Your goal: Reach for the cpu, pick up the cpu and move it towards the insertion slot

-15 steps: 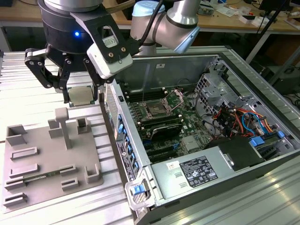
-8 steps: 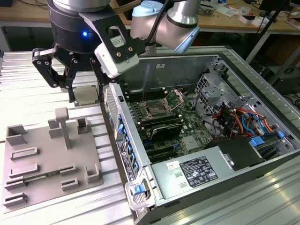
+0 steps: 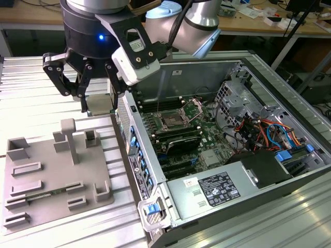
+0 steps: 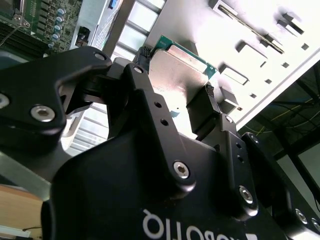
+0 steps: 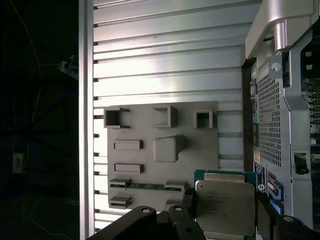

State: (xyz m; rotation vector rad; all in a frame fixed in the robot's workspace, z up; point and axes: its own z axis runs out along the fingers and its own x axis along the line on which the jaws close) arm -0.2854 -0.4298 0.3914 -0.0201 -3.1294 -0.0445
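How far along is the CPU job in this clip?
Reach and pick-up look done: the gripper has its jaws closed on the cpu, held above the grey fixture plate in the exterior view. In hand: the carry. Left: the insertion slot inside the open computer case sits unfilled, off to the exterior view's right of the gripper.

The setting was a robotics or electronics lab. An open computer case lay on a ribbed aluminium table, with its motherboard and cables exposed. A grey fixture plate with moulded holders sat on the exterior view's left of the case. A robot arm stood over the table. At the far side, wooden benches carried loose parts and wiring.
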